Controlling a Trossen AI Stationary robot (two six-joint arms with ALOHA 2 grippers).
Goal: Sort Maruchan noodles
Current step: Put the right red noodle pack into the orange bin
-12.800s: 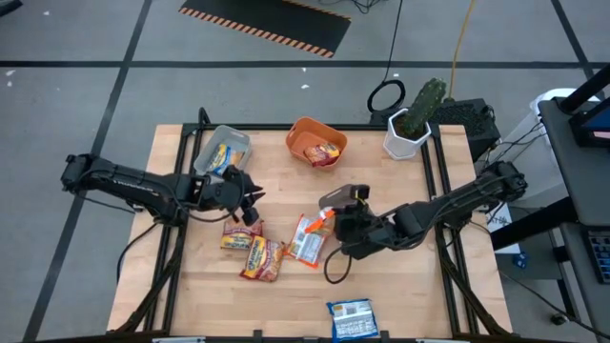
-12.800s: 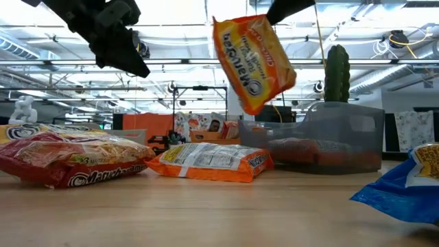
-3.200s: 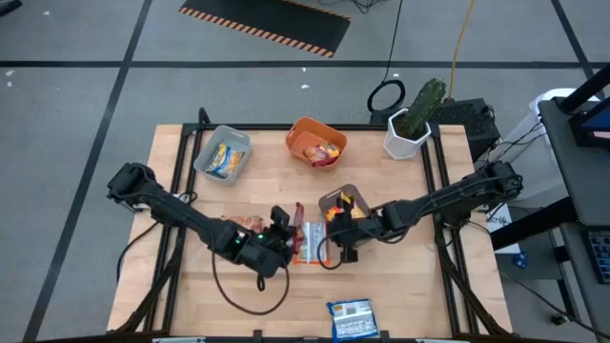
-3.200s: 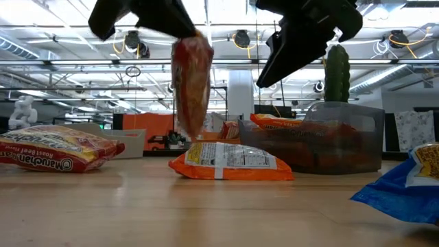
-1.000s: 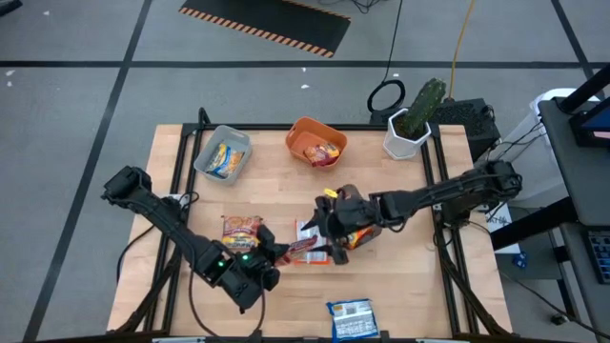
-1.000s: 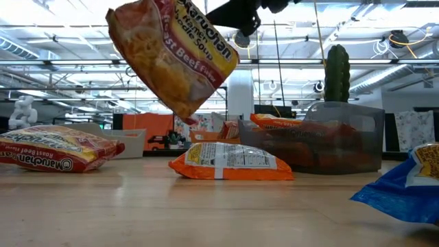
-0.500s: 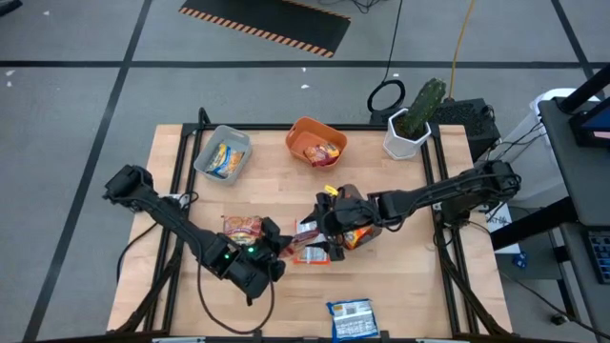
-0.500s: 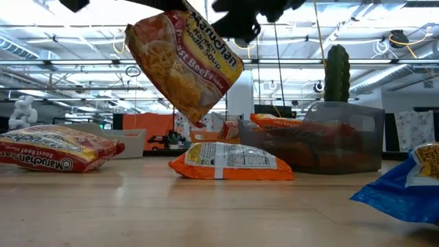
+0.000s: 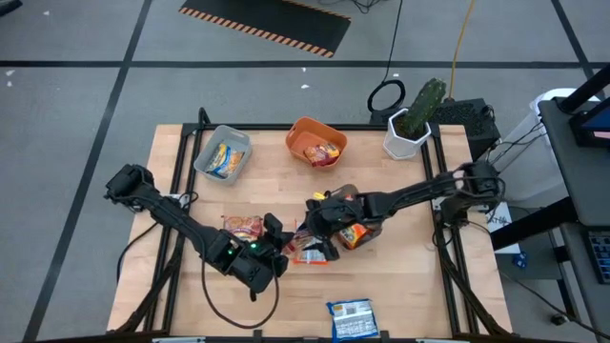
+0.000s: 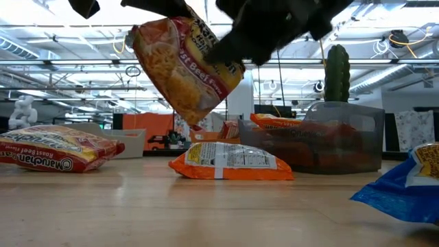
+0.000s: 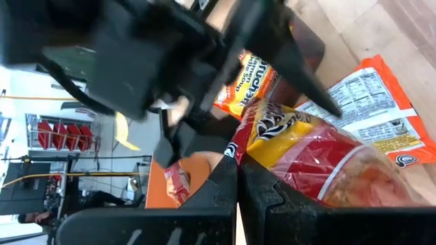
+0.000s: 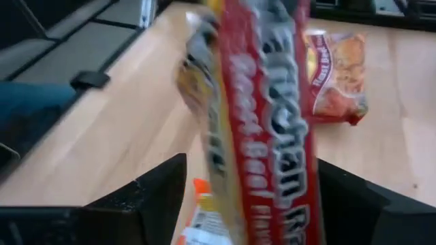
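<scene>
A red Maruchan noodle packet (image 10: 184,68) hangs in the air over the table's middle, with my left gripper (image 9: 282,246) shut on it. My right gripper (image 9: 315,227) reaches in from the right, open. Its two fingers (image 12: 153,197) stand on either side of the packet (image 12: 262,129), which shows edge-on between them; no touch shows. Below lies an orange packet (image 10: 230,161), flat on the table. Another red packet (image 9: 242,227) lies to its left and a blue one (image 9: 351,317) by the near edge. My left gripper pinches the red packet's upper edge (image 11: 240,146) between its two shut fingers. The packet hangs below them, tilted, its lower corner (image 10: 195,123) clear of the table and of the orange packet beneath.
At the back stand a grey tray (image 9: 212,164) holding a yellow-and-blue packet and an orange tray (image 9: 303,128) holding packets. A smoky clear bin (image 10: 357,127) with orange packets stands under my right arm. A cactus in a white pot (image 9: 412,122) is at the far right corner.
My left gripper has carried the red packet a little toward the table's right and near side, still clear of the table. My right gripper has come toward the table's left, and its open fingers now stand around the packet.
</scene>
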